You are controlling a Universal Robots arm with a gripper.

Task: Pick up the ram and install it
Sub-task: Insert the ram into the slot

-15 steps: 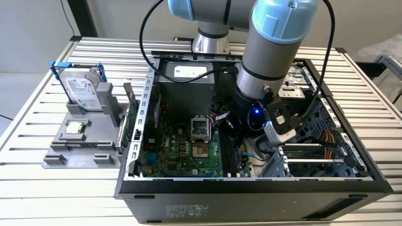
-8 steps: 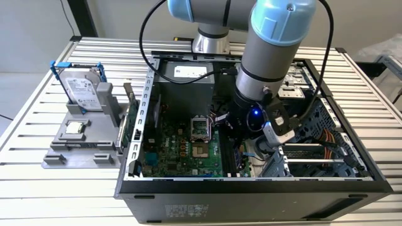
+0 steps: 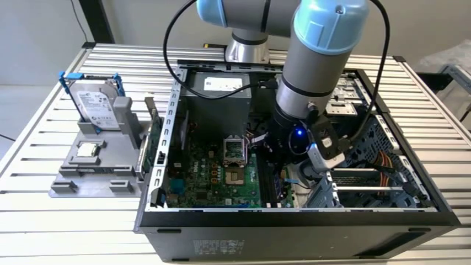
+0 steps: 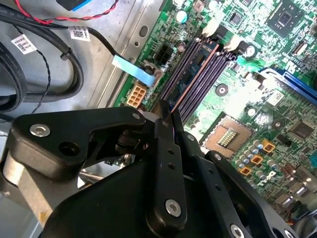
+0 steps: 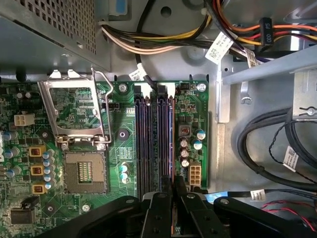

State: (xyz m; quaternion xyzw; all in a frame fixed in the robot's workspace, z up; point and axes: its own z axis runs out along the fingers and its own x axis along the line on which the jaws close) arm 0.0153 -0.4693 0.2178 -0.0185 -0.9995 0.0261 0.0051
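My gripper [image 3: 293, 168] is down inside the open computer case [image 3: 412, 165], over the memory slots [image 5: 148, 139] of the green motherboard [image 3: 198, 182]. In both wrist views its black fingers [image 4: 166, 148] stand closed together. The ram [image 4: 195, 74] shows edge-on as a thin copper-coloured line. It runs from between the fingertips along one of the dark slots toward the slot latches. In the first wrist view the ram [image 5: 172, 139] lies along the slot nearest the small capacitors, with my gripper [image 5: 173, 182] shut on its near end. How deep it sits in the slot is hidden.
An empty processor socket [image 5: 86, 171] with its raised metal frame [image 5: 74, 109] lies beside the slots. Cable bundles [image 5: 163, 42] and black cables [image 5: 267, 144] run close by. At the exterior view's left a grey holder [image 3: 66, 185] carries a hard drive [image 3: 96, 105], a processor chip [image 3: 88, 149] and a thin green board [image 3: 145, 138].
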